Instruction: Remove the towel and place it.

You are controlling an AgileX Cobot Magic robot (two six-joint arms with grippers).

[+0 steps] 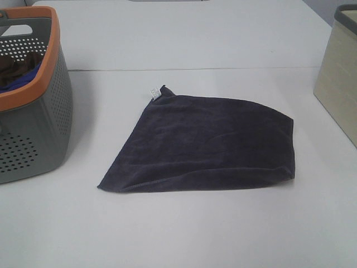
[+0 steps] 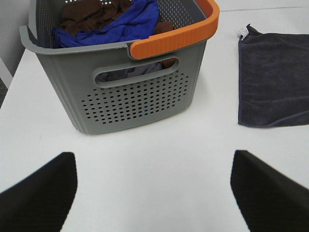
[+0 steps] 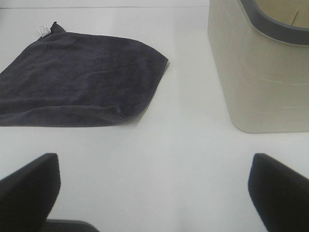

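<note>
The dark charcoal towel (image 1: 203, 142) lies flat on the white table (image 1: 184, 44), folded, its small white tag (image 1: 154, 92) at the far left corner. The left wrist view catches its edge (image 2: 275, 82); in the right wrist view the towel (image 3: 77, 77) spreads out ahead. My left gripper (image 2: 154, 193) is open and empty, well above bare table in front of the basket. My right gripper (image 3: 154, 193) is open and empty too, short of the towel and the bin. Neither gripper appears in the exterior high view.
A grey perforated basket (image 1: 30, 100) with an orange rim stands at the left, also in the left wrist view (image 2: 130, 82), holding a bright blue cloth (image 2: 120, 26) and a brown cloth (image 2: 91, 12). A beige bin (image 1: 341, 78) with a dark rim stands at the right (image 3: 260, 72).
</note>
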